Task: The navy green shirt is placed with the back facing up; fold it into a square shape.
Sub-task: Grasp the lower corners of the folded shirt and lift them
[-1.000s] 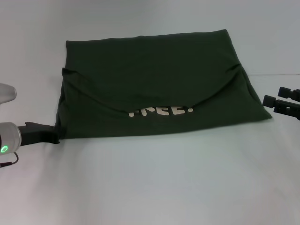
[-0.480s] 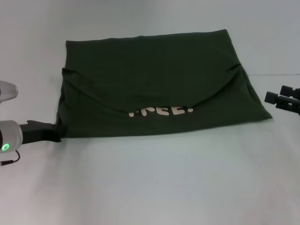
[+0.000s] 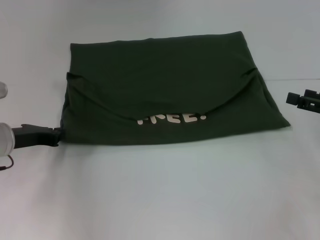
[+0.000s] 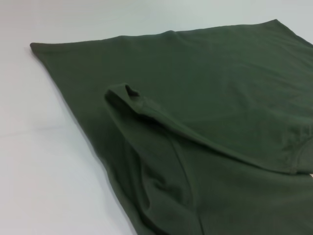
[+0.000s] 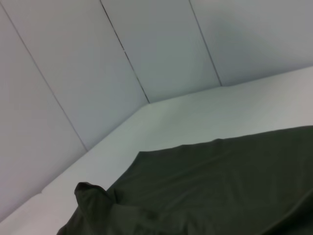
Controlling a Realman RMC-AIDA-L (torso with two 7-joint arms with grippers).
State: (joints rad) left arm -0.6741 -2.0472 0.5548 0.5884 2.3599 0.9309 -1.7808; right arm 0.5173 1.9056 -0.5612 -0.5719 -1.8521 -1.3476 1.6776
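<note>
On the white table (image 3: pixel 160 200) lies the navy green shirt (image 3: pixel 165 90), folded over, long axis running left to right — cream lettering peeks out toward the robot. Left gripper (image 3: pixel 55 136) touches its near-left corner, right gripper (image 3: pixel 292 97) hovers off the right edge; the left is shut, the right open. Pale panelled walls (image 5: pixel 122 58) behind.

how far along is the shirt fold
Partly done: the navy green shirt is folded into a wide rectangle, with cream lettering peeking out under the top flap. The left gripper sits at its near left corner; the right gripper is off its right edge. Squaring it up remains.
</note>
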